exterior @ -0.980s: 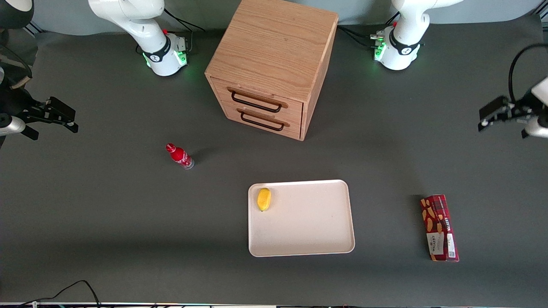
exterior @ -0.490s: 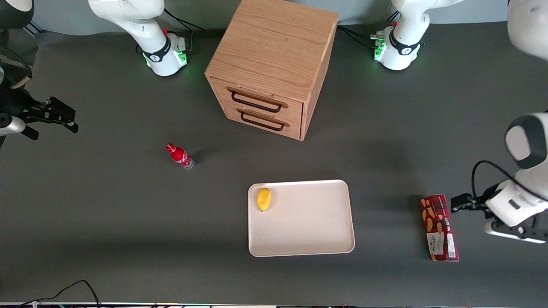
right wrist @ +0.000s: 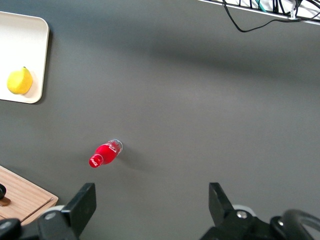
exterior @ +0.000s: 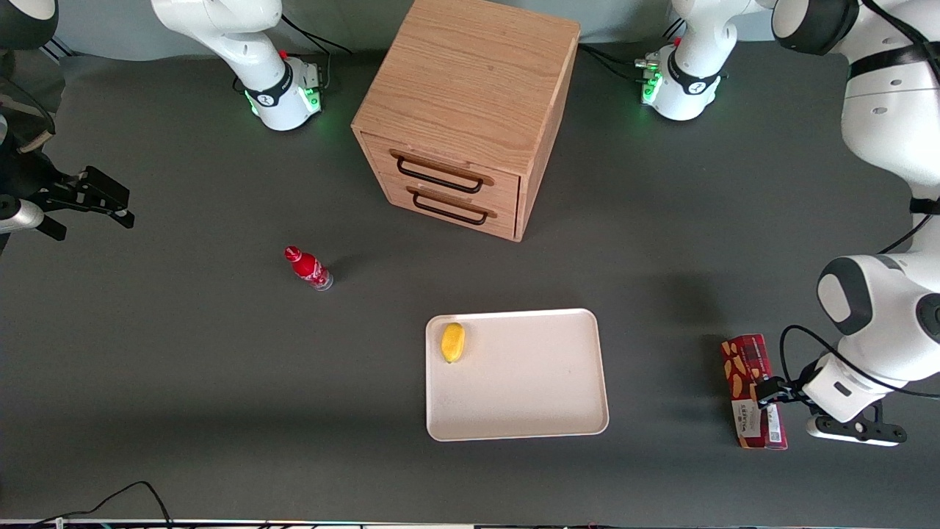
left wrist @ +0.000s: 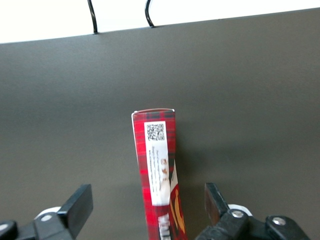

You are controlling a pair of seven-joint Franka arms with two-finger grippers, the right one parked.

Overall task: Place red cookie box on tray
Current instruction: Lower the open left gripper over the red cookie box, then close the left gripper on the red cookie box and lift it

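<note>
Since half a second ago my left arm has come lower and closer to the red cookie box [exterior: 753,390]; a second ago my gripper [exterior: 772,393] hung well up the table at the working arm's end. It now sits over the box's middle, at its long edge. The box, the tray [exterior: 558,422], the lemon [exterior: 452,342], the small red bottle [exterior: 308,267] and the wooden drawer cabinet [exterior: 470,110] have not moved.

In the left wrist view my fingers [left wrist: 76,207] stand wide apart, one on each side of the box [left wrist: 156,165], neither touching it. The box stands on its long narrow side on the dark table [exterior: 183,367], its long axis running nearer-to-farther from the front camera, its QR-code end toward the table edge.

The box rests apart from the tray, toward the working arm's end, with a strip of bare mat between them. The tray's nearer edge lies about level with the box's nearer end. The lemon sits in the tray's corner farthest from the box, leaving most of the tray floor bare. The cabinet stands farther from the front camera than the tray, well apart from it.
</note>
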